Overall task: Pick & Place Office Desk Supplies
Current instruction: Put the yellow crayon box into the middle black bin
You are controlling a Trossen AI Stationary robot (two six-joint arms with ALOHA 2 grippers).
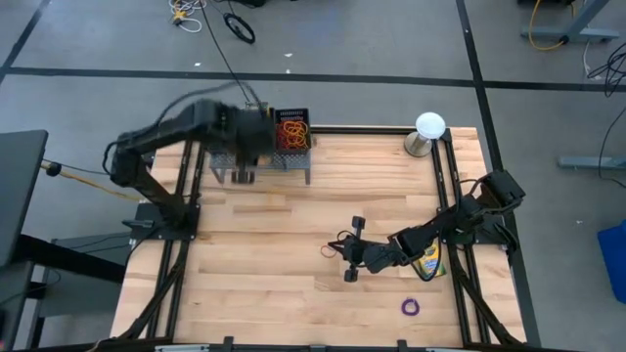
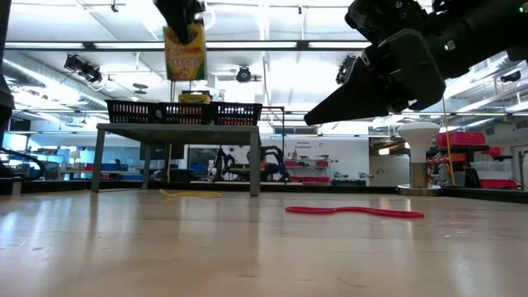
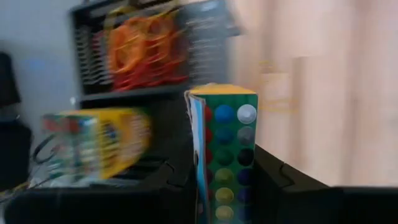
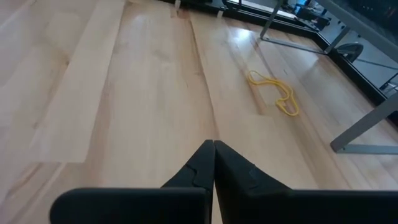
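Left gripper (image 2: 183, 18) clamps a crayon box (image 2: 184, 51) above the black tray (image 2: 239, 113) — lower it before releasing — while the right gripper (image 4: 214, 163), clenched empty, waits well away from the tray.

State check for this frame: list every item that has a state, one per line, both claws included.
Left claw: shut on a crayon box, raised above the tray.
Held crayon box: upright, in the air, closed.
Black mesh tray: on its raised stand, holding rubber bands.
Second crayon box: lying in the tray.
Right claw: shut, empty, above the table.
Third crayon box: flat on the table under the right arm.
Purple rubber band: loose on the table.
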